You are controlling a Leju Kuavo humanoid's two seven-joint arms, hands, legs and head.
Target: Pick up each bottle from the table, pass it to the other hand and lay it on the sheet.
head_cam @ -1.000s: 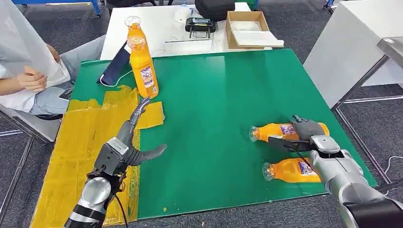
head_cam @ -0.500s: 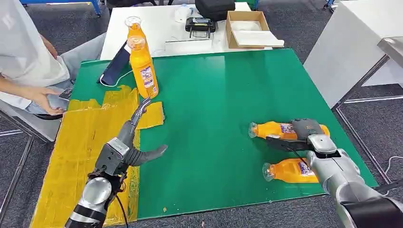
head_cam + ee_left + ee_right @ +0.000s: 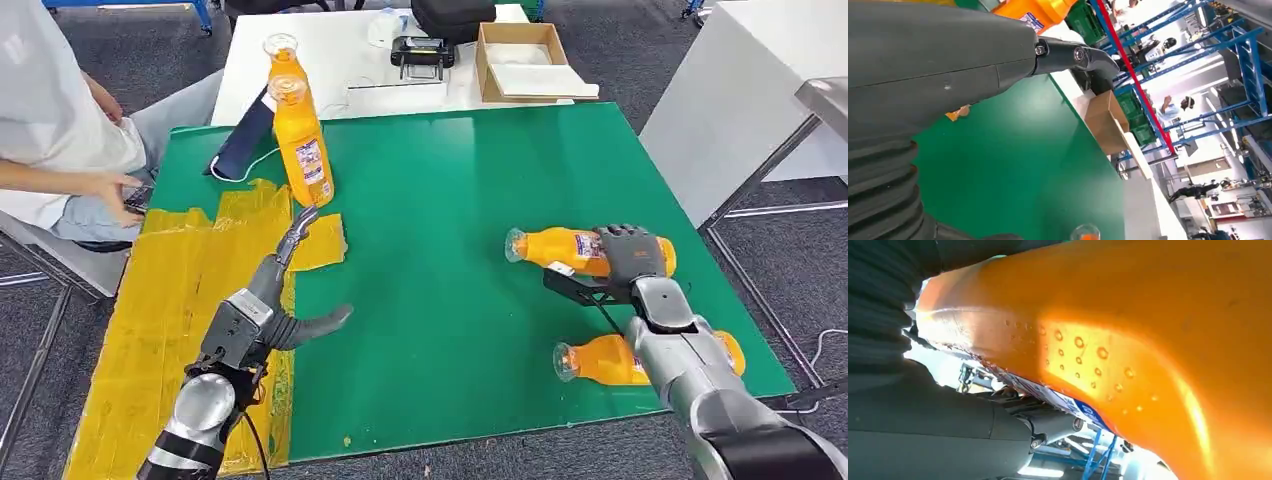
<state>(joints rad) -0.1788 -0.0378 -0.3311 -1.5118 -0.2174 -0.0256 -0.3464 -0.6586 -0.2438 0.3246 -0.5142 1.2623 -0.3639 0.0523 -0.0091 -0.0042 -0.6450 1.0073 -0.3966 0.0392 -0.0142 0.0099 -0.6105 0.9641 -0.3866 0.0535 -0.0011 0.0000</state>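
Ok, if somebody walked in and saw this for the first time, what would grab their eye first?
Probably the right robot hand gripping an orange bottle on its side over the right part of the bright green table, with a second orange bottle lying flat nearer the robot. Next, two upright orange bottles at the far left, beside the yellow sheet, where the left robot hand waits open.
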